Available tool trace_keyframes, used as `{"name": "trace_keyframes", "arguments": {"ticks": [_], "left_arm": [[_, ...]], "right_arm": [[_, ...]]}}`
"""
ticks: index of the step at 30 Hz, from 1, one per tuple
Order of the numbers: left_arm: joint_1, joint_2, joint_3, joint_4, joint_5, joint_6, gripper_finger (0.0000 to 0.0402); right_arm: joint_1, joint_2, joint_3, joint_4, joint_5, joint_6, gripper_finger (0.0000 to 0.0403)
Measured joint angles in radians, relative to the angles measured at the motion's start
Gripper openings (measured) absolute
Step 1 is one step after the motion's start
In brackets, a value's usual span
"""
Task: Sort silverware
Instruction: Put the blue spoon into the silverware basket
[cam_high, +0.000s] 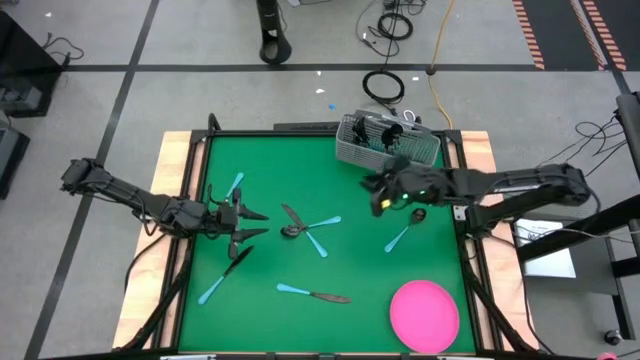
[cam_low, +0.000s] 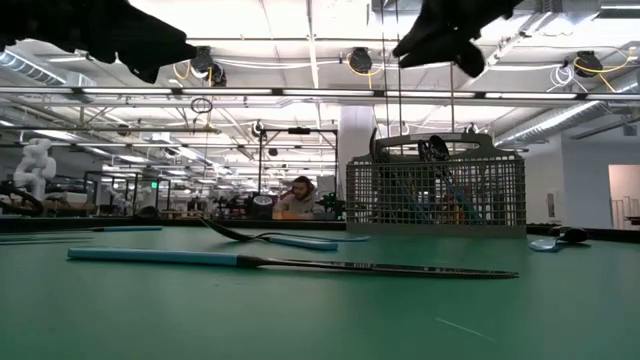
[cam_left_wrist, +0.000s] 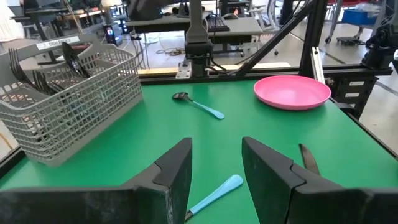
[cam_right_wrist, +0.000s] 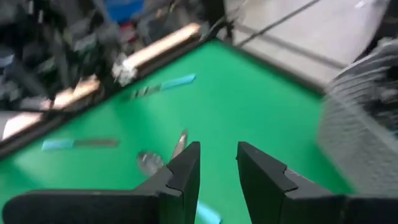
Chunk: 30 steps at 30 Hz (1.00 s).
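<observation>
The grey wire-mesh caddy stands at the far edge of the green table, and everything else is best placed from it; dark heads of cutlery already stand up out of its compartments, seen in the left wrist view and the low view.

The right gripper hangs in the air just in front of the caddy, on its near side; in its own wrist view the two dark fingers stand a narrow gap apart with only table and a light blue handle lying on it showing between them, so it is partly open and holds nothing.

The left gripper is well apart from the caddy, near the table's left side; its fingers are likewise parted a little and empty, with one light blue handle lying on the mat below the gap.

The silverware still loose lies scattered on the mat, all nearer than the caddy: a spoon lies in front of the caddy towards the pink plate; a cluster of two pieces lies crossed together, near the middle of the table; a knife lies farther towards the near edge; one piece lies beside the left gripper on its caddy side, and another lies beyond that gripper, farthest from the caddy.

In the low view a person sits in the room behind the table, just beside the caddy's outline.
</observation>
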Motion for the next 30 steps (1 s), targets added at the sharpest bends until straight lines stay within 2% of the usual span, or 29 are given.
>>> {"name": "trace_keyframes", "arguments": {"ticks": [4,7,14,22,30], "left_arm": [[0.0,0.0,0.0,0.0,0.0,0.0,0.0143],[0.0,0.0,0.0,-0.001,0.0,0.0,0.0143],[0.0,0.0,0.0,-0.007,0.0,0.001,0.0143],[0.0,0.0,0.0,-0.037,0.0,0.002,0.0143],[0.0,0.0,0.0,-0.038,0.0,0.002,0.0143]], "right_arm": [[0.006,0.097,0.025,-0.022,-0.143,-0.016,0.0098],[0.006,0.159,0.057,-0.097,-0.202,0.08,0.0098],[0.022,0.272,0.088,-0.379,-0.236,0.503,0.0098],[0.077,0.339,0.087,-0.71,-0.255,0.834,0.0098],[0.114,0.344,0.001,-0.745,-0.257,1.058,0.0098]]}}
